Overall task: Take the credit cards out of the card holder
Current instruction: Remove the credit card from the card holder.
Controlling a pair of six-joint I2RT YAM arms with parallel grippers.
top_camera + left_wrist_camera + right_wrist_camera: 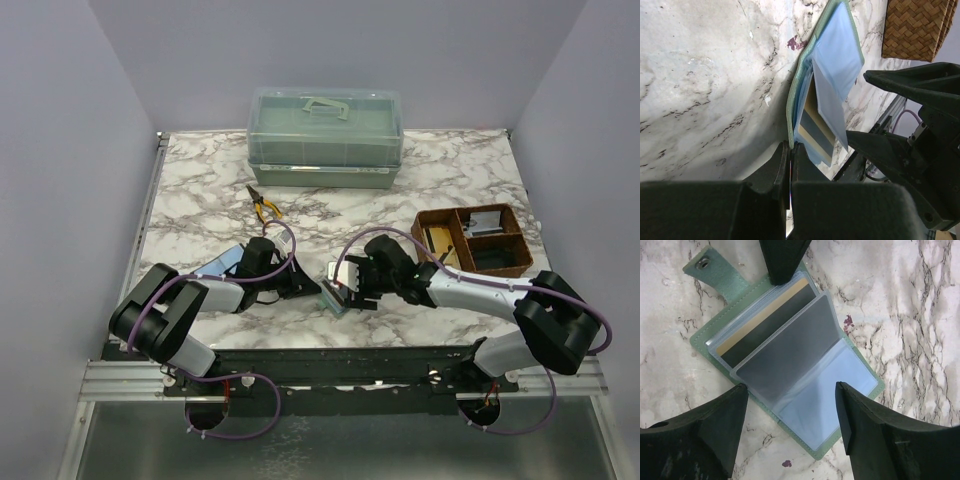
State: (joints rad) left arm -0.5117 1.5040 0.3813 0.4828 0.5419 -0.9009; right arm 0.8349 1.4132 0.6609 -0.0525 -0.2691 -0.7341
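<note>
The left arm (215, 296) and right arm (470, 290) pair pale grey shells with bulky black joint housings, and purple cables (238, 437) loop along and beneath both. The right gripper (791, 386) has thick, matte black wedge fingers (705, 435) with scuffed faces.

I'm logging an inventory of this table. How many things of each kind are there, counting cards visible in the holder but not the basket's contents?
Storage box: 1
Divided basket: 1
Pliers: 1
Card holder: 1
Cards showing in its sleeves: 1 (tan card with a dark grey stripe)
Blue flat item, partly hidden: 1
Total: 6
</note>
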